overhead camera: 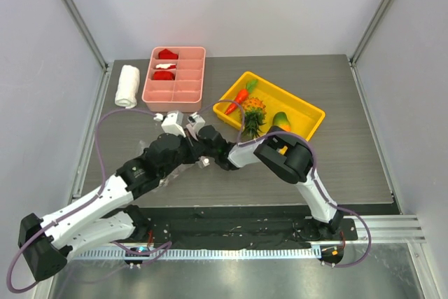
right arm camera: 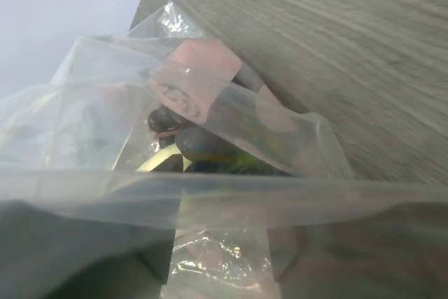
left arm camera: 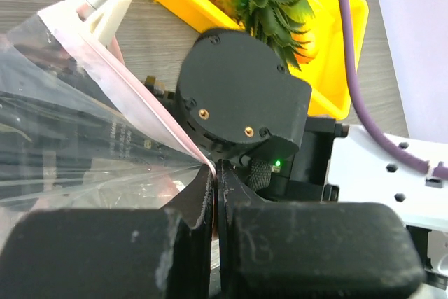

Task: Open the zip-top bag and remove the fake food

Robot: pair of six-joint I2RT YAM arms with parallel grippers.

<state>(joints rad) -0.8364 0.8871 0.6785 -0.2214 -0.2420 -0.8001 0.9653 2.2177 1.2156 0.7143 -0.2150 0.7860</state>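
Observation:
The zip-top bag (left arm camera: 84,117) is held by my left gripper only over the table's middle; in the top view the arms mostly hide it. My left gripper (left arm camera: 213,169) is shut on the end of its pale pink zip strip (left arm camera: 140,103); in the top view it sits at the centre (overhead camera: 178,131). My right gripper (right arm camera: 224,229) is open, its fingers apart behind the bag's film (right arm camera: 231,103). Dark purple grapes (right arm camera: 199,141) and a pale piece (right arm camera: 157,162) lie inside the bag. The carrot (overhead camera: 238,97), pineapple (overhead camera: 253,113) and mango (overhead camera: 281,120) lie in the yellow tray (overhead camera: 308,110).
A pink divided tray (overhead camera: 175,92) with red-and-white pieces stands at the back left. A rolled white towel (overhead camera: 127,85) lies to its left. The right arm's black wrist (left arm camera: 241,96) sits close in front of my left fingers. Grey walls enclose the table.

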